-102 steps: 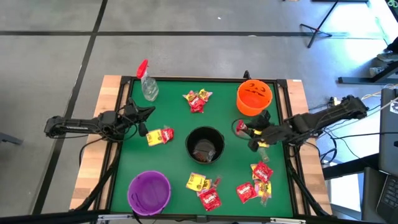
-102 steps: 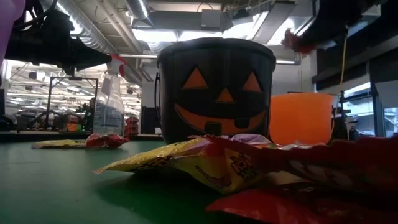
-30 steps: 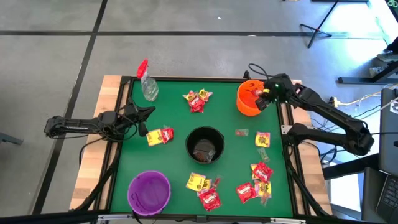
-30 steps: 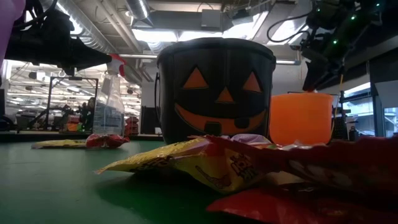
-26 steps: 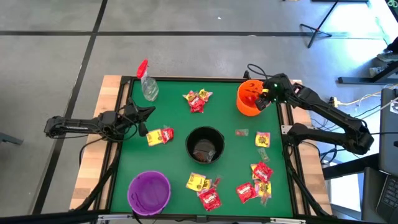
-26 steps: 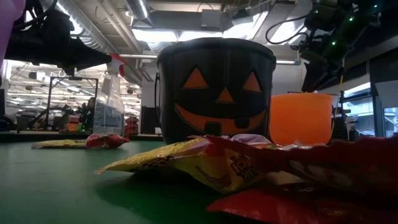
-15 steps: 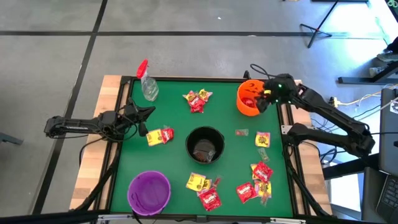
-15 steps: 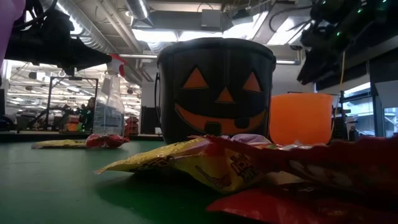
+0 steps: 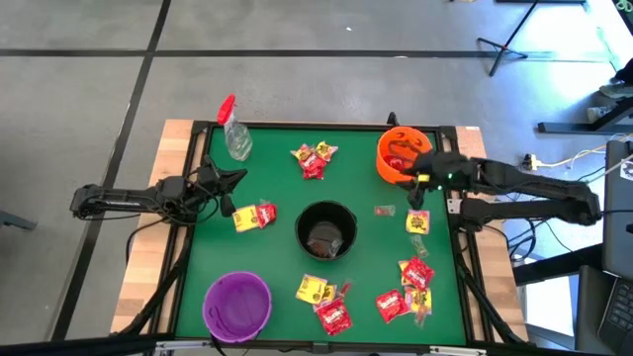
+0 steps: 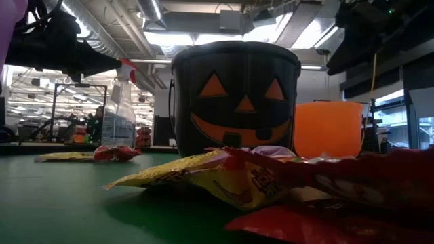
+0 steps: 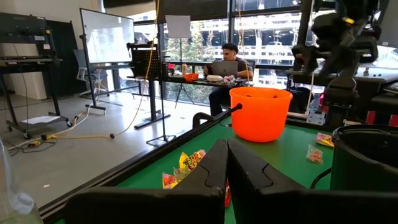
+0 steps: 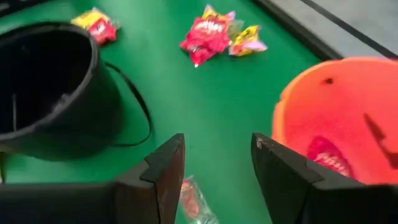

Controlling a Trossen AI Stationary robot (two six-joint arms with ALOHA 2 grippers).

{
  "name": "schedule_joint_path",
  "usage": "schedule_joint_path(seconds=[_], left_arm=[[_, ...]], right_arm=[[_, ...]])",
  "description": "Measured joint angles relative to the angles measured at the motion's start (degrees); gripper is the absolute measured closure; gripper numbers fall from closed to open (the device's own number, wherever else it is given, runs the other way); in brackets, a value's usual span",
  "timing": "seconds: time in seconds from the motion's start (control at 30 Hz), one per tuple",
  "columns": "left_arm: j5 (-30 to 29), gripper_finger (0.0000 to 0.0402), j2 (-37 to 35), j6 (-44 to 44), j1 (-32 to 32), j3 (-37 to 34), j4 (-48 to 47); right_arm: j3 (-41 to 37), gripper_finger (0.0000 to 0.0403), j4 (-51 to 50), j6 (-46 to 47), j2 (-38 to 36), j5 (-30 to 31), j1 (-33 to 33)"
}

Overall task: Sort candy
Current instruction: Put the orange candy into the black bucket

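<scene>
Retracted right end effector (image 12: 214,180) open; red candy (image 12: 328,157) inside orange bucket (image 12: 348,112).

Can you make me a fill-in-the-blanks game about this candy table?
1. The bucket with the pumpkin face is ___.
2. The red candy packet lies inside the ___ bucket.
3. The right gripper has its fingers ___.
4. The spray bottle has a ___ top.

Missing words: black, orange, open, red
</scene>
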Motion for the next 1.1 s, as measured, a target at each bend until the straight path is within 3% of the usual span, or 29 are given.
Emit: schedule_joint_path(seconds=[0.4, 0.67, 1.1], left_arm=[[0.0, 0.04, -0.01, 0.01, 0.0, 0.0, 0.01], [0.0, 0.04, 0.0, -0.01, 0.0, 0.0, 0.0], [0.01, 0.04, -0.01, -0.01, 0.0, 0.01, 0.01]], right_arm=[[-9.98, 0.0219, 6.94, 2.33, 7.51, 5.5, 14.38], [-13.66, 0.0219, 14.82, 5.59, 15.07, 5.6, 14.95], [-14.52, 0.0219, 15.88, 8.56, 27.78, 9.46, 14.91]])
